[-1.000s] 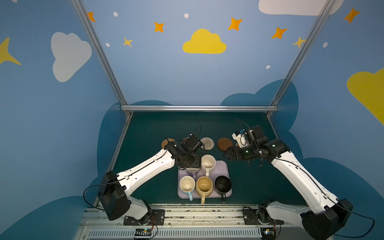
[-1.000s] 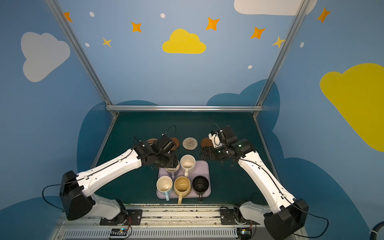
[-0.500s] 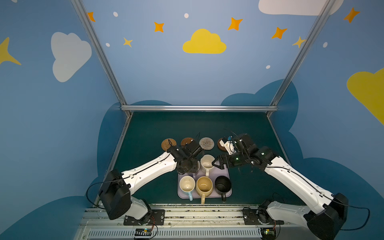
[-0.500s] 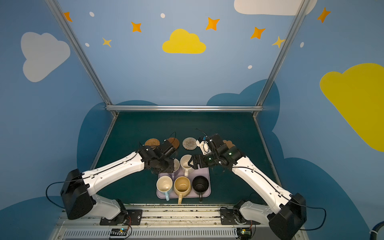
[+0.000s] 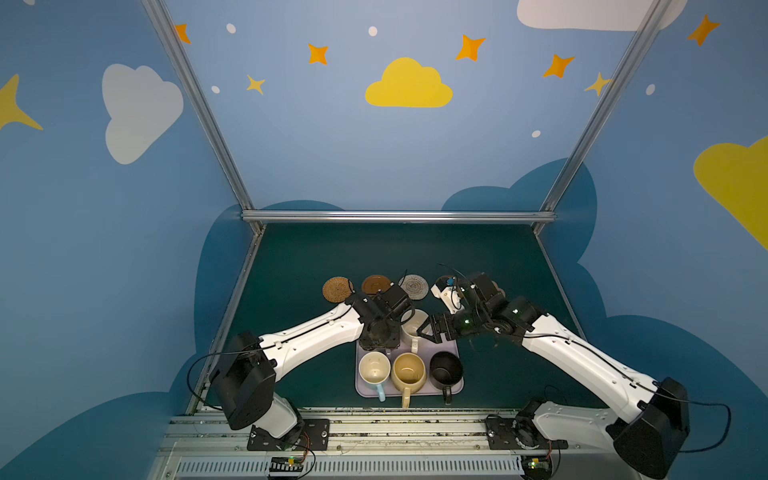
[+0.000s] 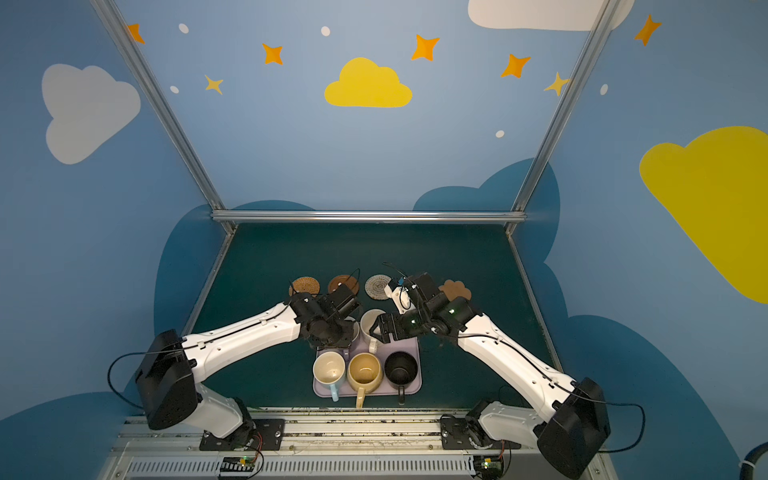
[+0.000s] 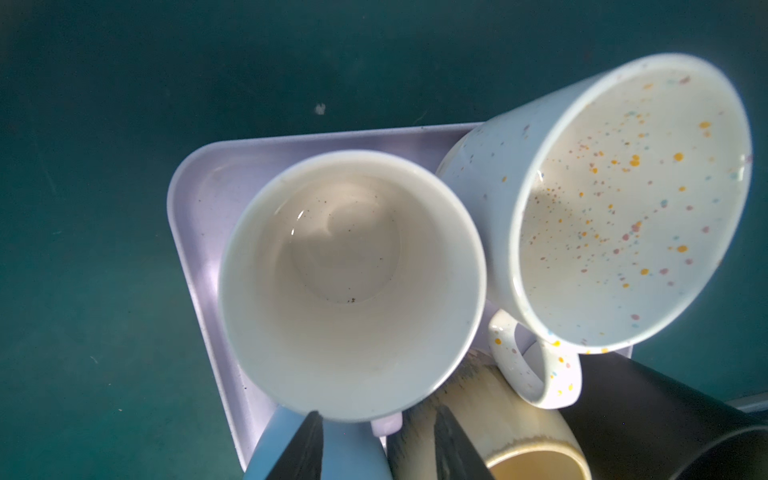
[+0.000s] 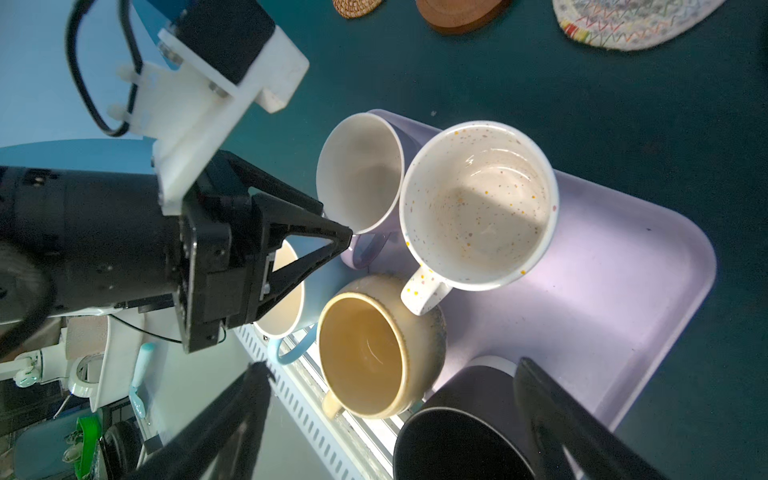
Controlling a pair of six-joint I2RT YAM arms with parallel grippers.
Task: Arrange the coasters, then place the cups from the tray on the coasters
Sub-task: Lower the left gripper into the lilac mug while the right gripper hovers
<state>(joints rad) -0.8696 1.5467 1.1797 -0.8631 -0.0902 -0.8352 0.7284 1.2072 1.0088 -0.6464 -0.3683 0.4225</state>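
In both top views the left arm's wrist [image 5: 380,332] covered nearly all of the lilac mug [image 7: 349,286] and the far-left corner of the tray [image 8: 623,270], and the jaws of the left gripper [image 7: 378,411] did not show there. The right arm [image 6: 449,311] hid part of the paw-shaped coaster [image 6: 457,288] and whatever lay between it and the whitish woven coaster [image 6: 377,286]. The left wrist view's edge cut off the light blue mug [image 7: 353,453], the mustard mug [image 7: 519,424] and the black mug [image 7: 665,415]. The right wrist view's edge cut off the tan woven coaster [image 8: 357,6], and the blurred fingers of the right gripper [image 8: 390,365] ran off it
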